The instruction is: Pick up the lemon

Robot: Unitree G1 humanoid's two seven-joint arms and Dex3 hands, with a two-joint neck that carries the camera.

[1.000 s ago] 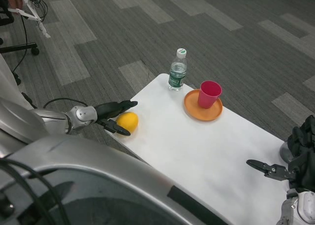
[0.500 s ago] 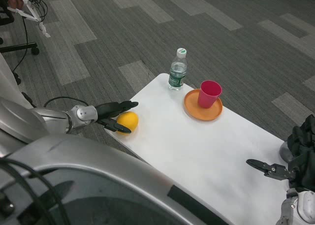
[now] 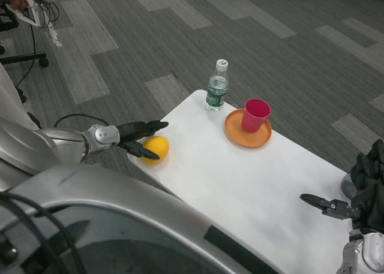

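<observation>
The lemon (image 3: 156, 148) sits at the left edge of the white tabletop (image 3: 240, 184), a little left of the frame's centre and close to the corner nearest the grey patterned carpet (image 3: 180, 34). The left hand (image 3: 137, 139) reaches in from the left side of the frame at the end of its silver forearm (image 3: 72, 143). Its black fingers are spread around the lemon: one set lies above and just behind the fruit, pointing right toward the tabletop corner, and another finger runs along the fruit's lower front, its tip over the yellow skin. The fingers look to be touching or nearly touching the lemon, but I cannot tell whether they grip it; the fruit rests on the tabletop.

Toward the upper middle of the frame, near the far corner of the tabletop, stands a clear water bottle (image 3: 216, 86) with a green label and a pale cap, upright. Just to its right is an orange plate (image 3: 247, 129), and an upright pink cup (image 3: 255, 114) stands on it. Bottle and plate are near each other but apart, and both are well apart from the lemon.

At the lower right of the frame the right hand (image 3: 354, 199) waits by the tabletop's right edge, one thin black finger (image 3: 321, 203) stretched leftward over the white surface, holding nothing.
</observation>
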